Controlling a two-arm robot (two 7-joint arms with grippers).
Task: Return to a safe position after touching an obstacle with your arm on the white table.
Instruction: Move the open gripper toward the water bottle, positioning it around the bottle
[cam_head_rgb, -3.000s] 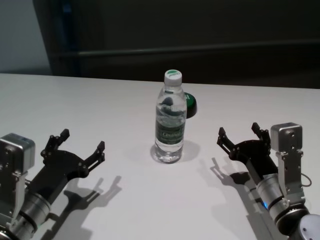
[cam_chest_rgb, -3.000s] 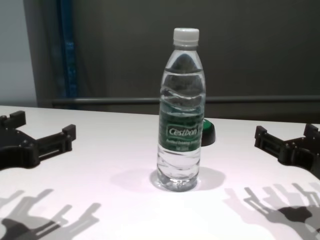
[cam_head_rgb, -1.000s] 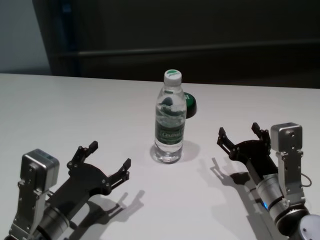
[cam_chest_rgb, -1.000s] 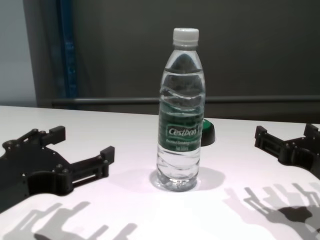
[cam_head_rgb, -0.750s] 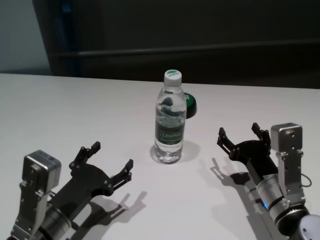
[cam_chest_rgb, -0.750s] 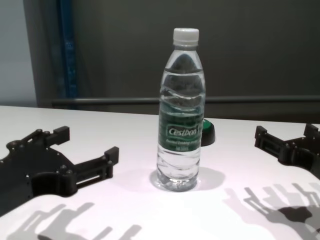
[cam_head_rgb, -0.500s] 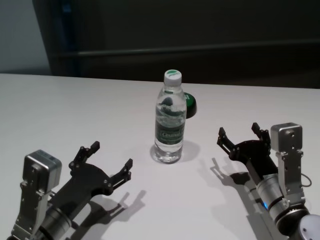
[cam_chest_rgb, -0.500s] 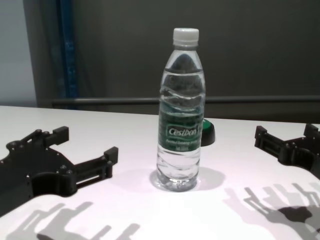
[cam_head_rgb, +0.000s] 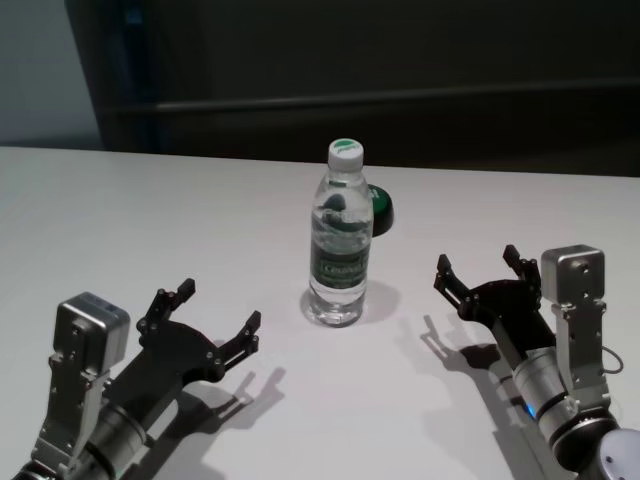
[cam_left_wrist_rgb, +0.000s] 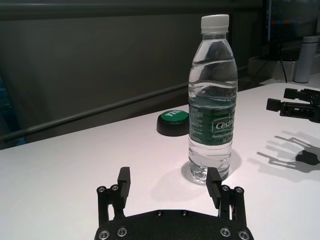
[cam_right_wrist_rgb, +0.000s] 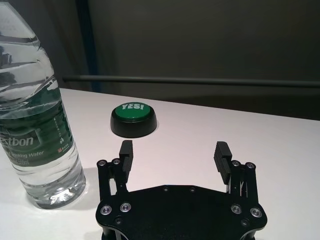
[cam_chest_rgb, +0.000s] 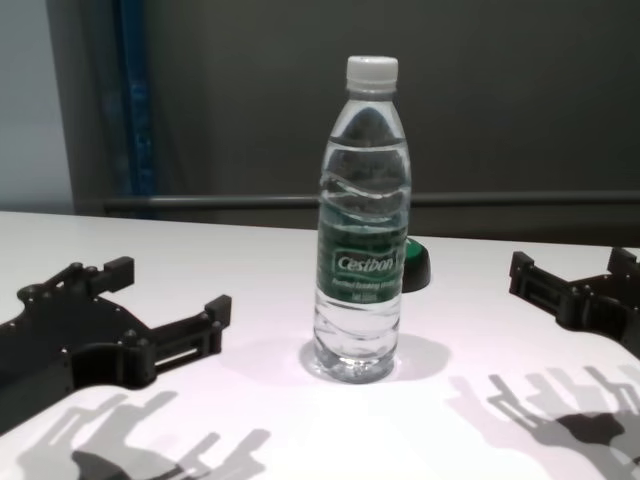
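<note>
Since a second ago my left gripper (cam_head_rgb: 213, 313) has eased back slightly, fingers apart. In the head view the obstacle (cam_head_rgb: 341, 235) stands mid-table on the white table (cam_head_rgb: 150, 210). In the chest view my right gripper (cam_chest_rgb: 568, 283) waits spread by the right edge. Swinging wide could topple it.

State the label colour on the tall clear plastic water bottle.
Dark green label, clearest in the chest view.

Clear bottle (cam_chest_rgb: 361, 232) shows a white cap and dark green label; green-topped black button (cam_right_wrist_rgb: 133, 119); black grippers over white table (cam_head_rgb: 150, 215).
</note>
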